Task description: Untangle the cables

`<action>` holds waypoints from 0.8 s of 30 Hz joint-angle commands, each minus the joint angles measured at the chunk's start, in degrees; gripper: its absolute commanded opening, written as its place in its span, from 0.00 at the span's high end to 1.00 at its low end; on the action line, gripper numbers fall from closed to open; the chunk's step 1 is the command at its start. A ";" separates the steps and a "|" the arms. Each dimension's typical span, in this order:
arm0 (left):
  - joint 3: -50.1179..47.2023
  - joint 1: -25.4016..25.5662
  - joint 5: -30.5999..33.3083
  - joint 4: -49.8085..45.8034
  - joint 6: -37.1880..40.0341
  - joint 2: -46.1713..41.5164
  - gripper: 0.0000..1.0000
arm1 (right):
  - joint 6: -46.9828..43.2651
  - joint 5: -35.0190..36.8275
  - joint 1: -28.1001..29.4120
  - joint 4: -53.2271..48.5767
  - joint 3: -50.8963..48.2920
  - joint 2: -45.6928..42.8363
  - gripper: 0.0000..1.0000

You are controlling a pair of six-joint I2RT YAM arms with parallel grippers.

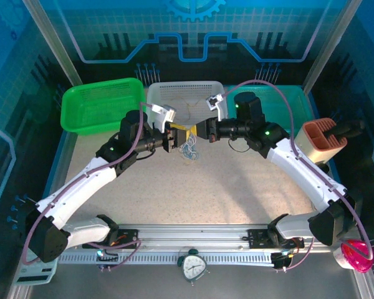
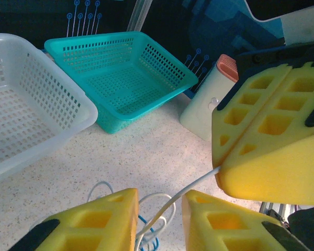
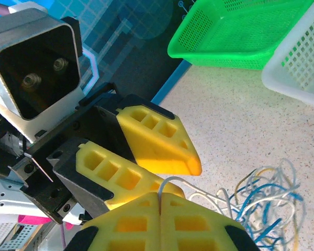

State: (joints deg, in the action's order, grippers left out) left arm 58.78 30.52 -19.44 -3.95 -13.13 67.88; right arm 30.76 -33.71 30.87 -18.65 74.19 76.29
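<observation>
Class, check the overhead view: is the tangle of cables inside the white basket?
No, the cables hang from the grippers over the table, in front of the white basket.

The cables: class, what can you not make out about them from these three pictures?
- Top external view: the cables are too small to count strands or trace crossings.
- Left wrist view: the bottom edge and the left pincer cut off the tangle.
- Right wrist view: the white strand vanishes inside the shut right pincer; its end is hidden.
</observation>
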 commanded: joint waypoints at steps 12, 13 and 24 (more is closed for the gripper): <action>-0.51 -0.46 -3.13 3.92 -0.93 -0.22 0.95 | -0.62 -1.44 1.16 0.11 1.71 0.52 1.00; -0.68 -0.38 -3.23 4.26 -1.25 -0.33 0.97 | -0.53 -1.44 1.19 0.28 1.74 0.52 1.00; -0.98 -0.40 0.33 6.38 -5.33 -1.12 1.00 | -3.15 4.88 -0.42 -2.72 -0.81 -2.86 0.42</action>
State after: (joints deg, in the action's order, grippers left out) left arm 58.02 30.52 -20.60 -0.19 -16.34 67.88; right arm 29.34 -31.88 31.05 -19.25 74.30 76.07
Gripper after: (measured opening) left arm 0.052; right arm 0.554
